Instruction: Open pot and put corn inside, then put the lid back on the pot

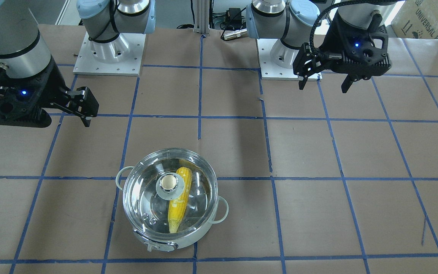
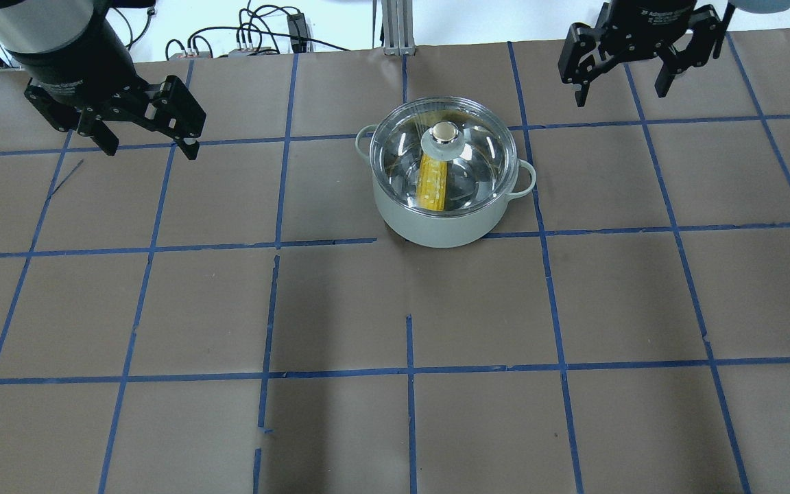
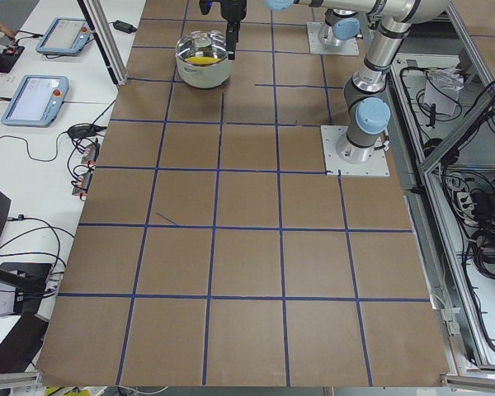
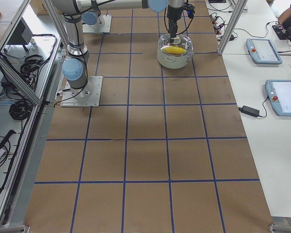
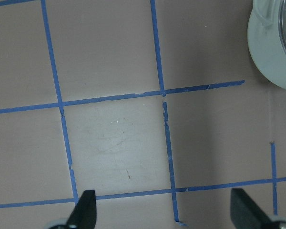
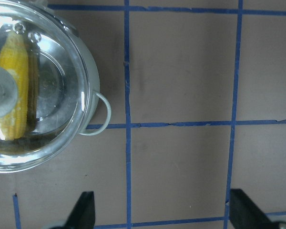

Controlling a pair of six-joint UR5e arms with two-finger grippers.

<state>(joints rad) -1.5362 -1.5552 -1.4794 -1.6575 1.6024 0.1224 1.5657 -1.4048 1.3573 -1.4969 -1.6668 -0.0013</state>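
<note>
**Item 1. Hazards, listed from the operators' edge back toward the robot.**

a. The lid [image 1: 169, 183]: clear glass, resting on the pot [image 1: 190, 238]. It looks level, but glare stops me telling whether its rim seats flush all the way round. The corn [image 1: 177, 213] spans nearly the whole bowl. If one end rides up the wall, it could prop the glass and leave it free to slide.

b. The loop handles [image 1: 226, 208], one on each side, and the front tab [image 1: 151, 246] jut past the body. In my judgement a low sweep by either arm would catch these or the knob. That would shove the pot across the surface [image 1: 318, 152] or tip the lid off.

c. Left jaws: spread wide and empty, hanging above bare surface, well apart from the pot and beyond it. Right jaws: likewise spread and empty, well apart on the opposite flank. Neither touches anything. As I read it, the only risk here is needless further motion, since the job looks finished.

**Item 2. Containers.**

One pot, white outside and polished steel inside. It stands upright on the surface, across a blue tape line [image 1: 318, 177].

- Contents: one yellow corn cob lying on the bottom and passing beneath the knob, pointed end toward the tab side.
- Closure: the glass lid, in place on top.
</note>
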